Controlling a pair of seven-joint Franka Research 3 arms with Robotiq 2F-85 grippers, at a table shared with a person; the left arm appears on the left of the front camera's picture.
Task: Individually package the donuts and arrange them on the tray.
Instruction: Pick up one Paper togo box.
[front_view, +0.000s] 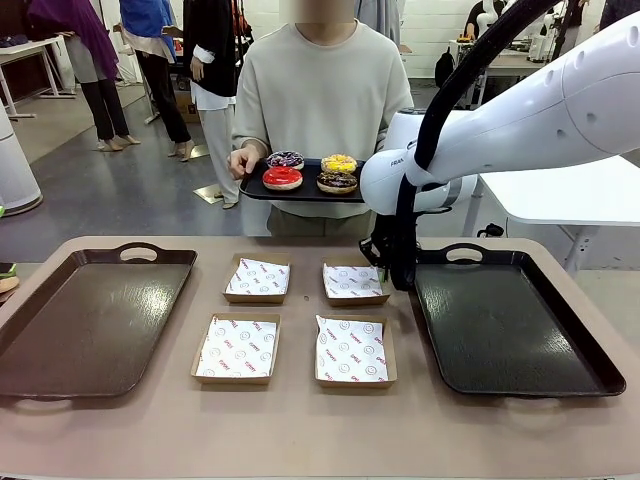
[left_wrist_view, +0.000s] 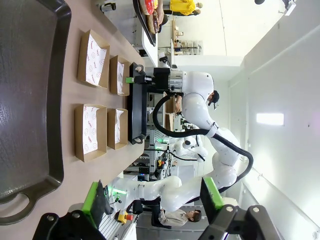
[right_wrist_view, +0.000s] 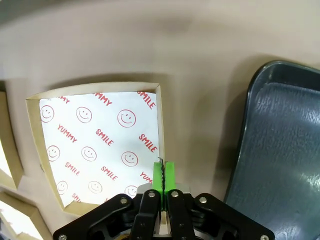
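Four donuts (front_view: 310, 170) (red (front_view: 282, 177), yellow-iced (front_view: 339, 163), chocolate sprinkled (front_view: 337, 182), purple-dark (front_view: 285, 159)) sit on a black serving tray (front_view: 310, 193). A person's hand (front_view: 243, 160) holds it up at the far side, above the table (front_view: 300, 430). Likely offered for pickup; none is packaged yet.

Four open cardboard boxes sit in a two-by-two block mid-table, each lined with smiley-print paper, so one box per donut. An empty dark tray lies on each side, left tray (front_view: 90, 320) and right tray (front_view: 510, 330), probably where the filled boxes go.

Right gripper (right_wrist_view: 161, 172) is low at the far-right box (right_wrist_view: 95, 86), at its wall nearest the right tray. Its green pads are pressed together right at the liner paper (right_wrist_view: 95, 145) edge. Looks like a grip on the box by that wall, to move it. Cannot tell if a paper sliver is pinched.

Left gripper (left_wrist_view: 155, 197) has its fingers wide apart with nothing between them. It hangs back off the table edge near the left tray and looks along the table, probably waiting.

Judgement: prep stage, task barely begun.
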